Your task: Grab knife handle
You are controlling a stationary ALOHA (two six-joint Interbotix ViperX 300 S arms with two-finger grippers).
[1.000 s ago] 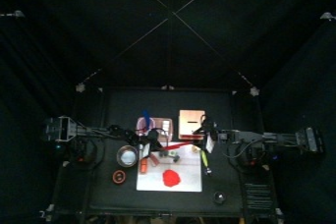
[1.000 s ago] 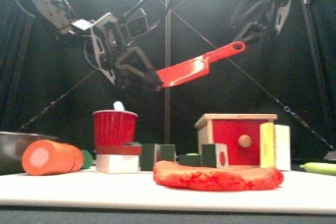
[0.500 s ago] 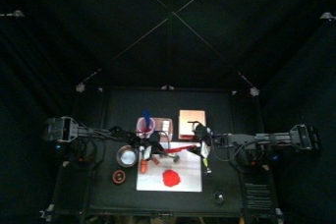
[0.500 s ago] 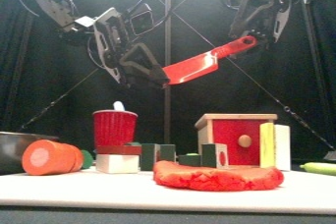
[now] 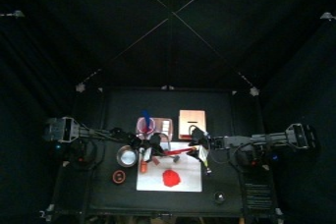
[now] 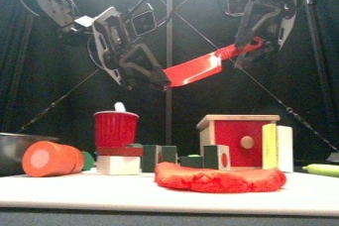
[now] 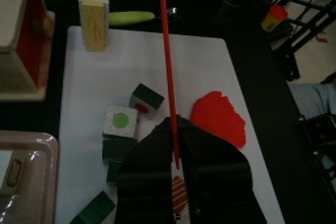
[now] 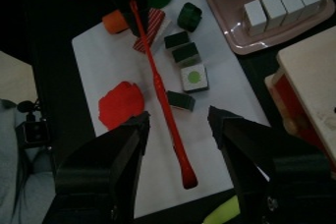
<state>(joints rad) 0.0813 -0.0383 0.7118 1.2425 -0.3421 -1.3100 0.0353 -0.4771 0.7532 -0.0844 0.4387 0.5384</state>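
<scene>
A red knife point(image 6: 199, 67) hangs in the air above the table, tilted, its broad blade low and its slim red knife handle point(image 6: 239, 50) high toward the right. My left gripper point(image 6: 149, 71) is shut on the blade end, which in its wrist view is a thin red line point(image 7: 167, 61) running out from between the jaws. My right gripper point(image 6: 249, 47) is open. Its jaws straddle the knife handle point(image 8: 182, 154) with a gap on both sides. From above, the knife point(image 5: 182, 148) spans the space between the two grippers.
Below lies a white board point(image 5: 191, 178) with a flat red blob point(image 6: 219, 177) on it. Around it stand a red cup point(image 6: 115, 128), a wooden box with a red front point(image 6: 239, 141), small green blocks point(image 7: 122, 120), a yellow block point(image 7: 93, 22) and an orange disc point(image 6: 54, 158).
My right gripper has come down and toward the centre, from above the handle to straddling it. The left gripper has held the knife nearly still.
</scene>
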